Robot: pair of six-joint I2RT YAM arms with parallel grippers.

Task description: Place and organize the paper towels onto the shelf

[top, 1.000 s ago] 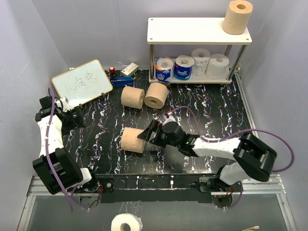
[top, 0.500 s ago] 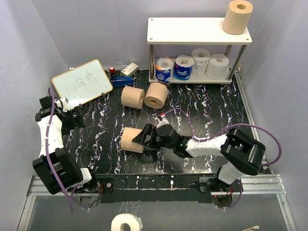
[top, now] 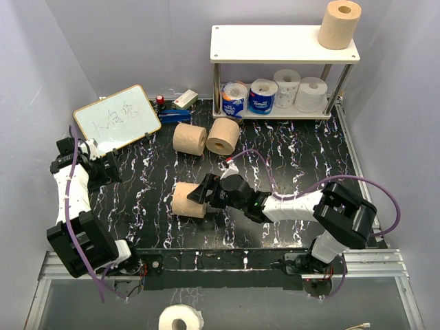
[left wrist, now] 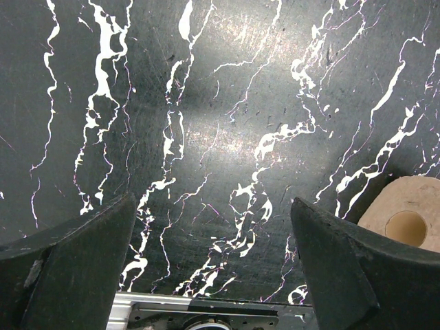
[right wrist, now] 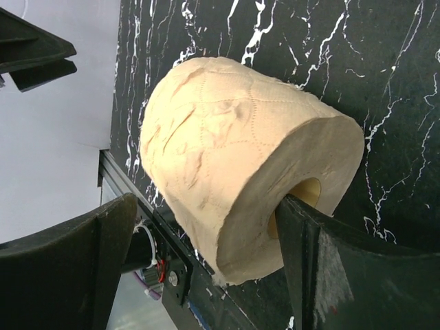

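Note:
A tan paper towel roll (top: pixel 185 199) lies on its side on the black marbled table, large in the right wrist view (right wrist: pixel 234 172). My right gripper (top: pixel 204 193) (right wrist: pixel 206 213) is open; one finger sits at the roll's core hole and the other stands off its outer side. My left gripper (top: pixel 106 168) (left wrist: pixel 213 213) is open and empty over the table at the left; a tan roll (left wrist: pixel 405 214) shows at its lower right. Two more tan rolls (top: pixel 189 139) (top: pixel 223 135) lie mid-table. The shelf (top: pixel 275 45) holds one tan roll (top: pixel 339 24) on top. Two blue-wrapped rolls (top: pixel 262 95) and two white rolls (top: pixel 311 93) sit below.
A whiteboard (top: pixel 117 118) leans at the back left. A blue tool (top: pixel 175 115), a small white box (top: pixel 184 100) and a red item (top: pixel 159 100) lie beside it. A white roll (top: pixel 180 319) lies below the table's front rail.
My right gripper has moved left to the near tan roll, and its fingers now stand on either side of the roll's wall. The left arm has not moved.

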